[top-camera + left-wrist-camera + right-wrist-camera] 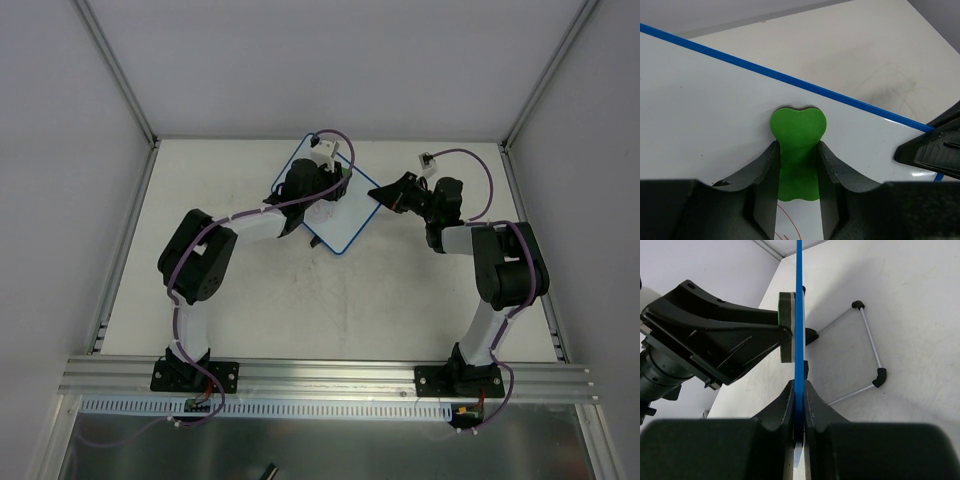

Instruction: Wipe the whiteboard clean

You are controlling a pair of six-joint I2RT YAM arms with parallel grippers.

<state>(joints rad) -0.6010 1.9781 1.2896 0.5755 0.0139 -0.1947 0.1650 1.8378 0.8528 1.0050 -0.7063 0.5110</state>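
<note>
The whiteboard [340, 215], white with a thin blue rim, stands tilted at the middle back of the table. My left gripper [797, 165] is shut on the green eraser [798, 131], pressed flat against the board face [705, 115]; red scribbles [790, 220] show just below the eraser. My right gripper [799, 400] is shut on the board's blue rim [799, 315], seen edge-on, at its right corner [376, 196]. The eraser [784, 327] and the left gripper show against the board in the right wrist view.
The board's wire stand [867, 347] with black feet rests on the table behind the board. Grey walls enclose the table on three sides. An aluminium rail [330, 375] runs along the near edge by the arm bases.
</note>
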